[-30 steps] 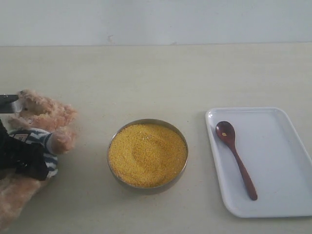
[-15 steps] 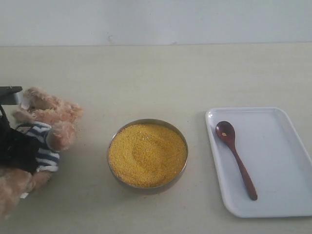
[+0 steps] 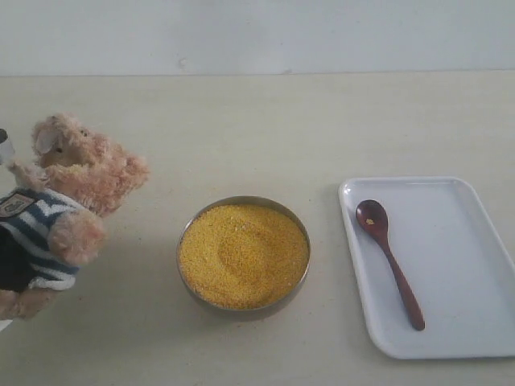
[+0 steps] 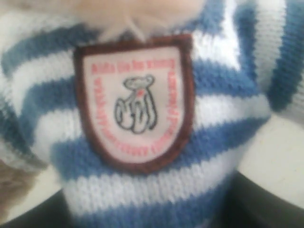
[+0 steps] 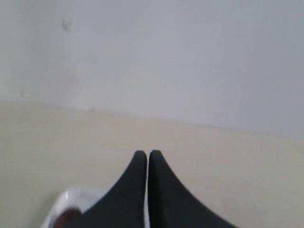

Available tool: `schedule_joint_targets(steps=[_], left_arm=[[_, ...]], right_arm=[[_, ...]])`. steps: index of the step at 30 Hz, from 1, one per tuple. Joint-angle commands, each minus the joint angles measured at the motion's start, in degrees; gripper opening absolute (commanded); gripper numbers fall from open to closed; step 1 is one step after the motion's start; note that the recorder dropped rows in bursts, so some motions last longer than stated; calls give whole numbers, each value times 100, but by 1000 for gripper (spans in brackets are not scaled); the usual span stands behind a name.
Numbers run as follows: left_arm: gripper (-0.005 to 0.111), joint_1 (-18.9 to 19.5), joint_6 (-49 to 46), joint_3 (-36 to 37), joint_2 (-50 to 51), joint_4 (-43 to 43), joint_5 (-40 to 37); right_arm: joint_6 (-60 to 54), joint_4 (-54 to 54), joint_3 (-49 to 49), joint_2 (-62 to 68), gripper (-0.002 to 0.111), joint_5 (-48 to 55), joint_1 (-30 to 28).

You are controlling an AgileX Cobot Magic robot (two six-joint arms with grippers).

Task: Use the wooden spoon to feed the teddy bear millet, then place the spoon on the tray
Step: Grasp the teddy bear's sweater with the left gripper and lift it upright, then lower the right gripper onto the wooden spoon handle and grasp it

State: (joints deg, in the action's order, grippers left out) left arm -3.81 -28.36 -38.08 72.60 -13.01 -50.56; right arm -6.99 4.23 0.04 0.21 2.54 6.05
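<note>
Teddy bear (image 3: 76, 173) clamped round its striped middle, as far as can be judged, in left gripper (image 3: 8, 272); held upright at the left side of table (image 3: 241, 129), well apart from the rest. Right gripper (image 5: 148, 154) pinched tight on nothing, near a corner of tray (image 3: 459, 241). Further out: millet (image 3: 243, 256) filling metal bowl (image 3: 241, 311), wooden spoon (image 3: 395, 269) lying on tray, a few yellow grains in it. Looks early: picking up, scooping, feeding and returning spoon apparently all to come. Chest badge (image 4: 135, 102): small bear drawing, red lettering too blurred to read.

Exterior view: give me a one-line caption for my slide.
Striped-shirt teddy bear at left, metal bowl of millet at centre, wooden spoon lying on the white tray at right.
</note>
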Motion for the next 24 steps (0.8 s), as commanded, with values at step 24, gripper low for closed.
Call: schedule_joint_targets(steps=[24], left_arm=[[4, -23, -767, 136, -353, -642, 466]], right_arm=[[1687, -2196, -4950, 7062, 1, 5173, 1662]])
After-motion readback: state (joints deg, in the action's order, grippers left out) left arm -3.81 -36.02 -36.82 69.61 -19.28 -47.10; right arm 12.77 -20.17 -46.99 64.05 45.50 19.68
